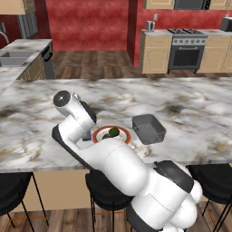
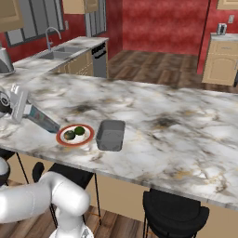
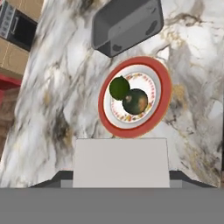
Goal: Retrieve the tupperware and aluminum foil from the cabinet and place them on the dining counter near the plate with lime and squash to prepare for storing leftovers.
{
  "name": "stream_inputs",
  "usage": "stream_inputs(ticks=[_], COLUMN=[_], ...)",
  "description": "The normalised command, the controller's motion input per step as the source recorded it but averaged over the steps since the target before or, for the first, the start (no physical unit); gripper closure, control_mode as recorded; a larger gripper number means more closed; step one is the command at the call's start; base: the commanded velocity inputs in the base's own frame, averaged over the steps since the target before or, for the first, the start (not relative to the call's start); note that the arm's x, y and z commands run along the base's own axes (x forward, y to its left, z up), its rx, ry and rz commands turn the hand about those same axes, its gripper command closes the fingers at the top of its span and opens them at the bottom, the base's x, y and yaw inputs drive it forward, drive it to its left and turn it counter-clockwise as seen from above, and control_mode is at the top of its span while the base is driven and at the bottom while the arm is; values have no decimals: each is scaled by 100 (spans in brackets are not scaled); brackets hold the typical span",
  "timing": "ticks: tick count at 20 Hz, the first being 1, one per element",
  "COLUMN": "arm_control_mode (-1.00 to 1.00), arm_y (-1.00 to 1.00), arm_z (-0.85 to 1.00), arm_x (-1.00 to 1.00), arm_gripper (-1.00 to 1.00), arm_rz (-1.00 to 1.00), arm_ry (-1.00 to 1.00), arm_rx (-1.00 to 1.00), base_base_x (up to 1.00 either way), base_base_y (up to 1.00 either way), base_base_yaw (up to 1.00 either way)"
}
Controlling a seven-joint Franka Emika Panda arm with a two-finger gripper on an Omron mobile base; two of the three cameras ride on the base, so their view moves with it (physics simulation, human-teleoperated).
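The dining counter (image 2: 186,121) is shown with the tupperware (image 2: 110,135) already set just beside the plate (image 2: 59,137), which carries two green items. The aluminum foil (image 2: 42,120) is seen held at one end in the gripper (image 2: 21,108), pinched between its fingers, low over the slab beside the plate. The arm is folded forward over the counter edge. Lowering and release are judged to be next.
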Motion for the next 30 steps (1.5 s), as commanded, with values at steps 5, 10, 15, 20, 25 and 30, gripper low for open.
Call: stream_inputs(ticks=[5, 10, 15, 20, 25, 30], arm_control_mode=[-100, -100, -100, -100, -100, -100], arm_y=[17, 1, 0, -1, -13, 2], arm_z=[-60, -99, -97, -77, -57, -72], arm_x=[35, 19, 27, 21, 0, 24], arm_gripper=[100, 100, 100, 100, 100, -100], arm_rz=[0, 0, 0, 0, 0, 0], arm_ry=[-9, -37, -46, -45, -18, 2], arm_rx=[0, 3, 9, 9, 3, 0], base_base_x=[0, 0, 0, 0, 0, 0], base_base_y=[0, 0, 0, 0, 0, 0], base_base_yaw=[0, 0, 0, 0, 0, 0])
